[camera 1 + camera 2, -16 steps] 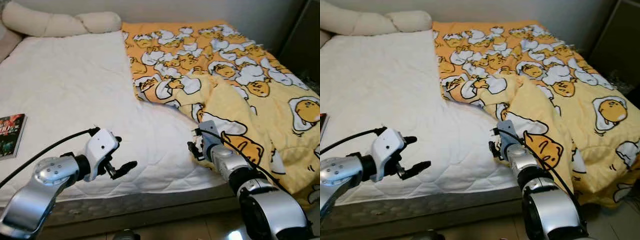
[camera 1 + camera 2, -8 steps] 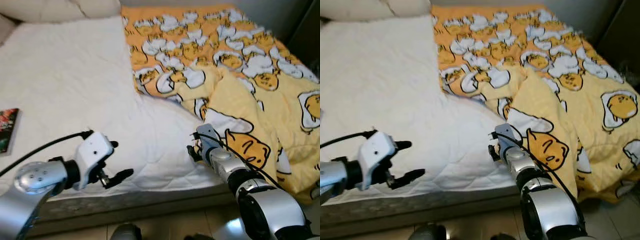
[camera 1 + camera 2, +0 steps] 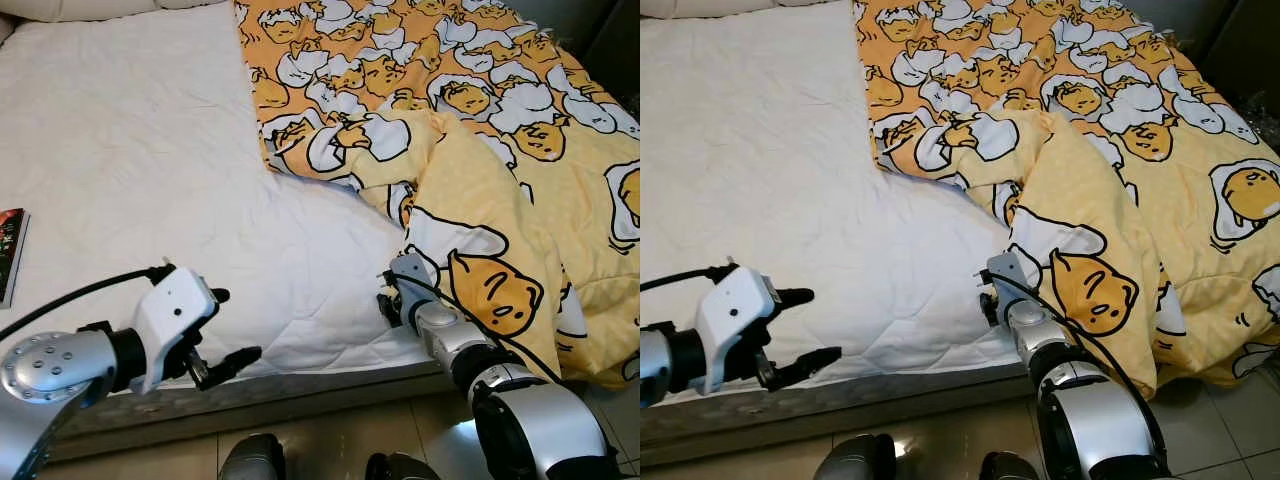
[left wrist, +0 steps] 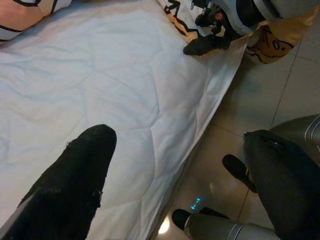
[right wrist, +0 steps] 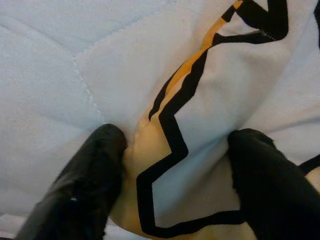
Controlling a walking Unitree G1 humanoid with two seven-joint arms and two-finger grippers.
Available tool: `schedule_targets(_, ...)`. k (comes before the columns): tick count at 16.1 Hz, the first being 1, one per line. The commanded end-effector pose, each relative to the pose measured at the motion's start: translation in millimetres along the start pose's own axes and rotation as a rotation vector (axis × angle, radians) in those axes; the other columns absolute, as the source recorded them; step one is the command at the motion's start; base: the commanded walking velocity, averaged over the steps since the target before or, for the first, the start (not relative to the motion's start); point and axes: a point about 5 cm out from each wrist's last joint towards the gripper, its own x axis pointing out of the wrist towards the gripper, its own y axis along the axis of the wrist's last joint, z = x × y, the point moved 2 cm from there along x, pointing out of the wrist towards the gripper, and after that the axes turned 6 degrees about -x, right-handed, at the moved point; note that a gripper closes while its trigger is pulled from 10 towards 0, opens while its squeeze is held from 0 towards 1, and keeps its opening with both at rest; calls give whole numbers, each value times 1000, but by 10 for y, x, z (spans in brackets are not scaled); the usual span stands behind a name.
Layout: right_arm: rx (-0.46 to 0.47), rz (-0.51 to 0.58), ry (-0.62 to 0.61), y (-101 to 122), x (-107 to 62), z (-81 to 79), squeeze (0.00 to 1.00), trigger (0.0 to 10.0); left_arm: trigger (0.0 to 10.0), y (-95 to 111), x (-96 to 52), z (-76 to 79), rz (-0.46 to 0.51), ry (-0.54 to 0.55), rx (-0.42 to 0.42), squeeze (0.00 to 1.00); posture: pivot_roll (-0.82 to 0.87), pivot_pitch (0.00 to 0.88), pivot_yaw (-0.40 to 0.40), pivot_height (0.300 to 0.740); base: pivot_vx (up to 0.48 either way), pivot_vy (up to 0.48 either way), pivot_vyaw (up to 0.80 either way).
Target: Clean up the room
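A yellow blanket (image 3: 480,200) printed with egg figures covers the right half of the bed and lies bunched toward the bed's near right corner. My right gripper (image 3: 390,300) sits at the blanket's lower left edge, on the white quilted mattress (image 3: 140,170). In the right wrist view its fingers (image 5: 95,170) stand open on either side of a fold of the blanket (image 5: 200,115), with the fold between them. My left gripper (image 3: 232,325) hovers open over the mattress's front edge, holding nothing.
A book (image 3: 10,250) lies on the mattress at the far left. Tiled floor (image 3: 330,445) runs along the bed's front, with my feet (image 3: 250,462) on it. Dark furniture (image 3: 622,40) stands at the back right.
The camera has tipped down, so the pillows have mostly left the picture. My left gripper has stayed near the bed's front edge. The right gripper stays at the blanket's edge.
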Motion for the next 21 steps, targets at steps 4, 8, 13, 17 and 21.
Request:
schedule_targets(4, 10, -45, 0, -138, -8, 19, 0, 706, 10000, 15, -13, 62, -9, -28, 0, 24, 258, 157, 13, 740, 0, 0, 0)
schedule_targets(8, 3, -36, -5, -104, -9, 74, 0, 0, 10000, -28, -37, 81, -34, -38, -10, 20, 259, 155, -4, 740, 0, 0, 0)
schedule_targets(13, 3, -29, -2, -89, -10, 96, 0, 0, 10000, -38, -52, 80, -40, -33, -14, 16, 252, 152, -10, 740, 0, 0, 0)
schedule_targets(17, 50, -5, 51, -136, -16, 38, 0, 0, 10000, -45, -34, 58, -39, -26, -15, 12, 239, 139, -4, 740, 0, 0, 0)
schedule_targets(21, -28, 16, 199, -331, -62, -47, 0, 0, 10000, -58, -25, 31, -37, -26, -15, 8, 222, 125, -1, 740, 0, 0, 0)
